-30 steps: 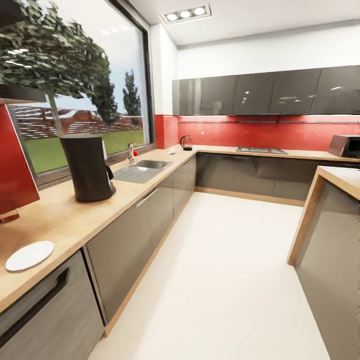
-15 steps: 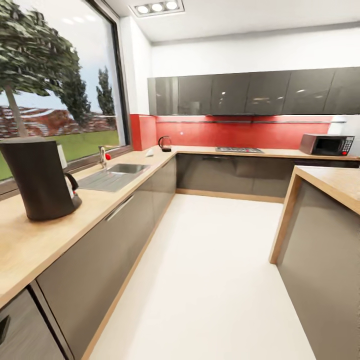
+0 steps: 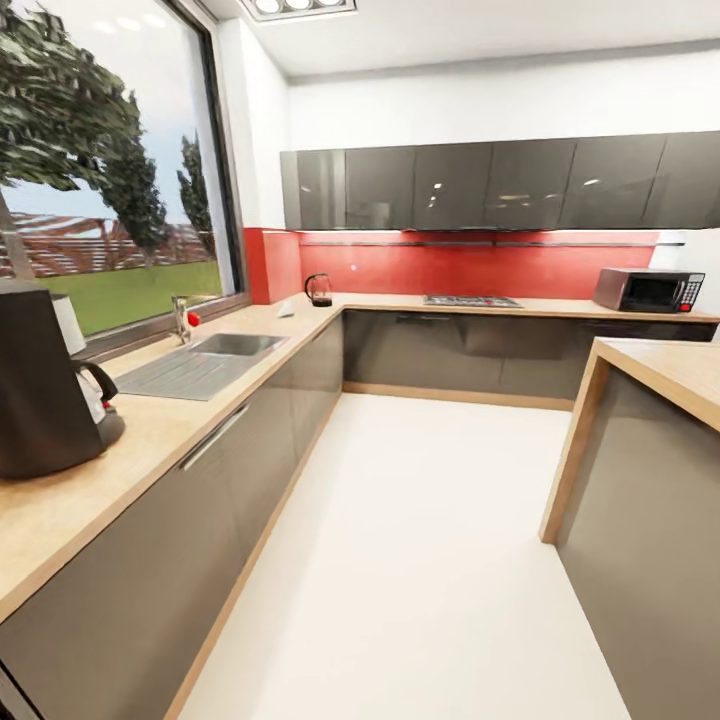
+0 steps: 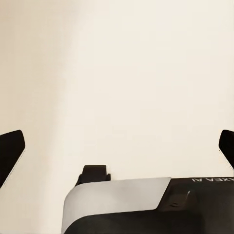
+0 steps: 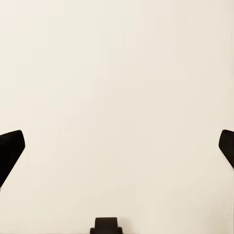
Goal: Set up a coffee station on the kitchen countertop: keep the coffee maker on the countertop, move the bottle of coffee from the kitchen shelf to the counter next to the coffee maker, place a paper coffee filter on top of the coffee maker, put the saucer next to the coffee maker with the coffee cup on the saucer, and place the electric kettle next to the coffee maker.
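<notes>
The coffee maker (image 3: 40, 385), tall and dark grey with a carafe handle, stands on the kitchen countertop (image 3: 150, 430) at the left edge of the head view. Far along the same counter, in the corner by the red backsplash, sits the electric kettle (image 3: 318, 290). A small white item (image 3: 287, 310) lies just before it, too small to identify. My left gripper (image 4: 119, 146) is open over pale floor, its dark fingertips (image 4: 10, 151) wide apart. My right gripper (image 5: 119, 146) is open too, with nothing between its fingertips (image 5: 9, 148).
A steel sink (image 3: 205, 360) with a tap lies between coffee maker and kettle. A hob (image 3: 470, 300) and microwave (image 3: 648, 290) are on the back counter. An island counter (image 3: 640, 440) juts in at the right. White floor (image 3: 420, 540) runs between the cabinets.
The head view has swung right: the saucer and red side panel have left the picture and the coffee maker has slid to the left edge. The microwave has come into view.
</notes>
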Robot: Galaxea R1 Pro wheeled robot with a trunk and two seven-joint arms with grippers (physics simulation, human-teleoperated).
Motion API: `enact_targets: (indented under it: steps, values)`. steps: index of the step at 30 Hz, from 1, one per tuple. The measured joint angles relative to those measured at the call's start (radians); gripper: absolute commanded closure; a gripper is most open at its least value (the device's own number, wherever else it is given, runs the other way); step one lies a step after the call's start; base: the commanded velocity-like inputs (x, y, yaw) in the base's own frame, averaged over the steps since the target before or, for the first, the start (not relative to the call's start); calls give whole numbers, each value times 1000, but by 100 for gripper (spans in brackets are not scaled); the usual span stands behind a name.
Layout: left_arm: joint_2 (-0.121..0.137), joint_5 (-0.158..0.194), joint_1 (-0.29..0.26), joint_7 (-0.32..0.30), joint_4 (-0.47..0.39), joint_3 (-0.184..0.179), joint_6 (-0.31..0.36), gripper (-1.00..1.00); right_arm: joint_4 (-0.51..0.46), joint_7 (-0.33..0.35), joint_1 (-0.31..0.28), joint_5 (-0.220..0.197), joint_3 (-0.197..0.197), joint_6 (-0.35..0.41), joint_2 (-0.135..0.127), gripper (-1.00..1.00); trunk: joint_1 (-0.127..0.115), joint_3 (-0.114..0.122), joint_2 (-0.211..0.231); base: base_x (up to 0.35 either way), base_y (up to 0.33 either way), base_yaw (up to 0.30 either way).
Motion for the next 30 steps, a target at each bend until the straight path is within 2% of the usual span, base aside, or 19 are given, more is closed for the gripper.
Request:
enact_targets:
  steps: [18, 30]
  values:
    - [0, 0, 0, 0, 0, 0, 0, -100, 0, 0, 0, 0, 0, 0, 0, -100, 0, 0, 0, 322, -29, -6]
    - [0, 0, 0, 0, 0, 0, 0, -100, 0, 0, 0, 0, 0, 0, 0, -100, 0, 0, 0, 322, -92, -191]
